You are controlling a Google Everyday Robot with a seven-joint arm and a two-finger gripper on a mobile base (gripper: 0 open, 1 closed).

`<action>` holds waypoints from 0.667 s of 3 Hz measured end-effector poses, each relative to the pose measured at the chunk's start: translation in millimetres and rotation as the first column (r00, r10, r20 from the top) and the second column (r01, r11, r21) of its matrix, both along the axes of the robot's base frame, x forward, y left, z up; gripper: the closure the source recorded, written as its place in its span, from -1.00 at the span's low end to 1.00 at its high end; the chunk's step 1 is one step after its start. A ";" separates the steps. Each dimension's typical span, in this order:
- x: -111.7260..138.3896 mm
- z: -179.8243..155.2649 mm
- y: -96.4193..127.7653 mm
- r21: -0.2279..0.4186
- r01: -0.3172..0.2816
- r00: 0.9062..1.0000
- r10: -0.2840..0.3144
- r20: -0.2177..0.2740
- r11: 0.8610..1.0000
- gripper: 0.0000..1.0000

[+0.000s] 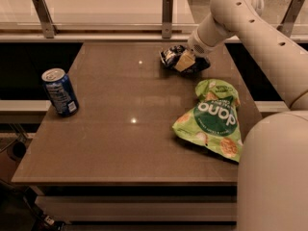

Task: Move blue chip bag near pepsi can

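brown and faintly glossy, the table top (120,143) carries three things. the blue chip bag (168,56) lies crumpled near the far edge, right of the middle, its dark navy foil showing white patches. the gripper (185,60) is down on that bag, its pale tan tip lying across the bag's middle and touching it. whether it is open or closed on the foil i cannot tell, since the bag's folds and the wrist hide how it stands. the cream-coloured arm (250,28) reaches in from the right, bending at the top right and coming down leftward to the bag. the pepsi can (60,91) stands upright by the left edge of the table, about midway along it, blue with white print and a silver top. it is well apart from the blue chip bag, with a wide stretch of table top between them. a larger green chip bag (211,117) lies flat on the right side, nearer the camera than the blue one, close to it but not touching, its white lettering upside down from this view. a rounded cream part of the robot's body (274,177) fills the lower right and covers the table's near right corner. behind the table runs a pale surface with upright metal posts (167,11).
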State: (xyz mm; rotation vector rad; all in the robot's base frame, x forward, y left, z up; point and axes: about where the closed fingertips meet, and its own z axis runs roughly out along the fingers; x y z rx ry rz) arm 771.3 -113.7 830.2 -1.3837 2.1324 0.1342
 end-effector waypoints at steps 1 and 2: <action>0.0 0.9 0.2 0.000 0.000 1.000 0.000 -0.001 1.000 1.00; 0.1 1.9 0.3 0.000 0.000 1.000 0.000 -0.001 1.000 1.00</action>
